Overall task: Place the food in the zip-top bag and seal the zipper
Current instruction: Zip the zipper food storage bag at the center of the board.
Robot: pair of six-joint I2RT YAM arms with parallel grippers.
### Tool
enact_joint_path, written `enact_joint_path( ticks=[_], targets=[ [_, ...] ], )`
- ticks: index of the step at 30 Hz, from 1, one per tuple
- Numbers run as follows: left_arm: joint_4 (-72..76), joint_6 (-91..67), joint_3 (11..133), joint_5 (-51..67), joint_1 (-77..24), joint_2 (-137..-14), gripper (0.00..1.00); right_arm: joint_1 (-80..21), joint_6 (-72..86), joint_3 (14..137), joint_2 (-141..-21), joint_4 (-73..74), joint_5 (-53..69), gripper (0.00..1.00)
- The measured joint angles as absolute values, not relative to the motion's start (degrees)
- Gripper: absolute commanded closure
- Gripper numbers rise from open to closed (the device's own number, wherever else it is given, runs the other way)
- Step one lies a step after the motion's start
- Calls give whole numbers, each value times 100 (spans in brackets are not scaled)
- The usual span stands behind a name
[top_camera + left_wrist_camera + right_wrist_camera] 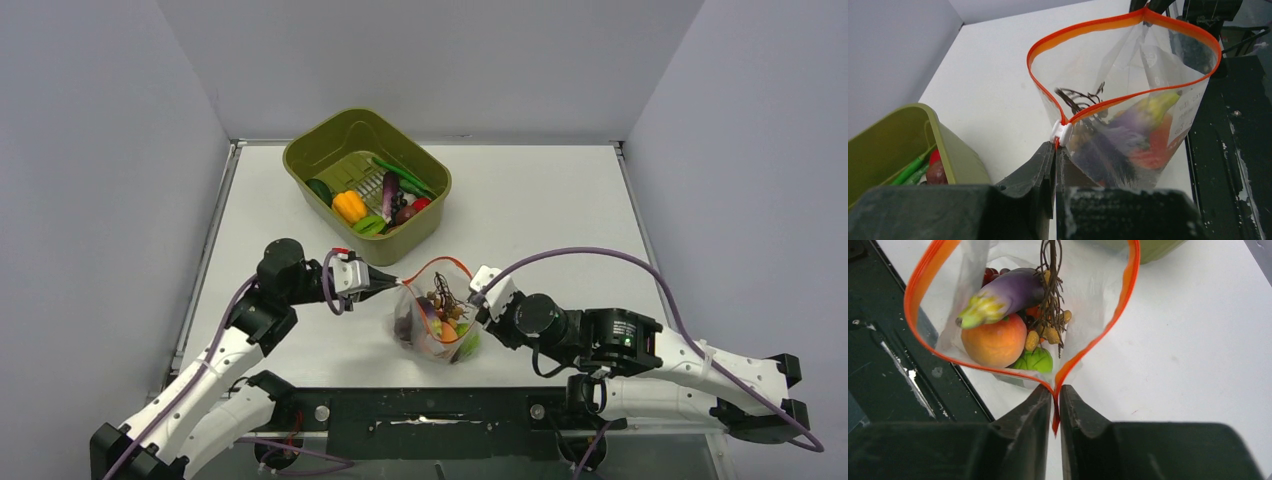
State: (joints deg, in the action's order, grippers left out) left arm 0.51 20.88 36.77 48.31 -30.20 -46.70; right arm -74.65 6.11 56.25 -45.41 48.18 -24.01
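The clear zip-top bag [432,318] stands open near the table's front middle, between both grippers. Its red-orange zipper [1083,30] forms an open loop. My left gripper [393,282] is shut on the zipper's left end, just behind the white slider [1062,133]. My right gripper [472,297] is just starting to open at the zipper's right end [1055,412]. Inside the bag are a purple eggplant [1008,292], an orange fruit [993,342], a green fruit [1037,360] and a brown twiggy stem [1050,285]. More food lies in the olive-green tub [300,160]: a yellow-orange pepper [349,205], green beans [405,177], an eggplant [389,188].
The tub stands at the back, left of centre, just behind my left gripper; its corner shows in the left wrist view [948,145]. A black base plate [430,410] runs along the table's near edge, close under the bag. Grey walls enclose the table.
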Motion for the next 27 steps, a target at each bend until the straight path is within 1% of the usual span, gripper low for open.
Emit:
enact_joint_path(
  ticks=[3,5,12,16,23,27],
  targets=[
    [23,1896,3494,4790,-3020,-4646,100,-7461,670,5640,-4543,4797,-2445,57],
    [3,1809,3404,4777,-3020,-4644,100,-7461,731,5710,-4558,4779,-2443,50],
    [3,1638,3330,4775,-3022,-4506,100,-7461,749,6241,-4945,4438,-2438,39],
    [21,1500,3312,4779,-3022,-4475,100,-7461,412,6541,-5408,4049,-2397,38],
    [167,1194,3175,4827,-3022,-4357,100,-7387,-617,6578,-6149,3155,-1918,44],
    [346,1022,3072,4893,-3022,-4237,100,-7052,-963,6654,-6545,2882,-1343,45]
  ],
)
